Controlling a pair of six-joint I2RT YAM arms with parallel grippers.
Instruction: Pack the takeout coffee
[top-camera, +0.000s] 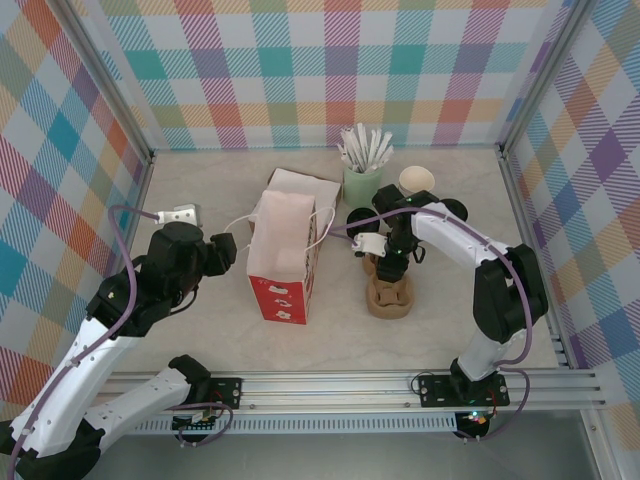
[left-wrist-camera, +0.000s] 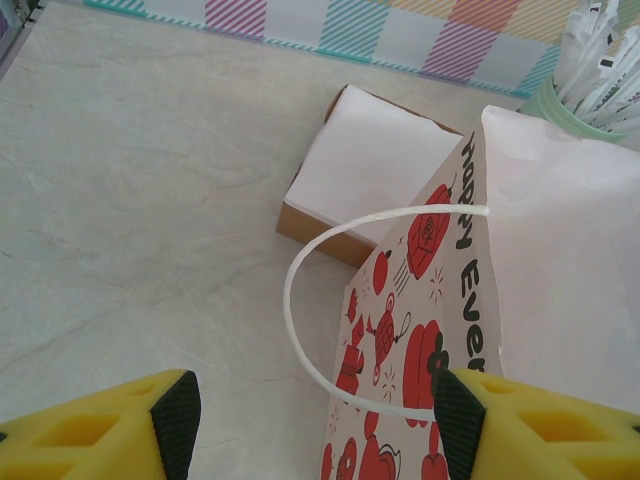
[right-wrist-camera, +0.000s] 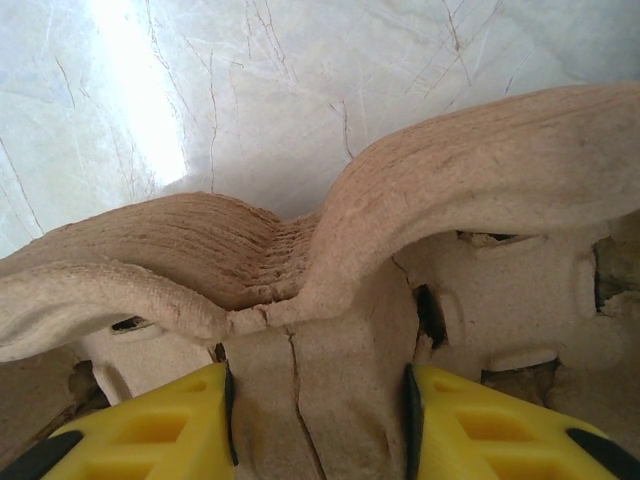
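**Right hand (right-wrist-camera: 318, 412) clenched on the pulp carrier (top-camera: 389, 293); takeout coffee (top-camera: 360, 218) not yet packed**

The right hand grasps the carrier's middle ridge; its wells look empty. The left hand (left-wrist-camera: 312, 425) hangs released beside the paper bag (top-camera: 284, 262), which stands open with nothing seen inside. The coffee, apparently the dark lidded cup, stands on the desk (top-camera: 230, 345) between the bag and the mint cup (top-camera: 362, 185) of sticks.
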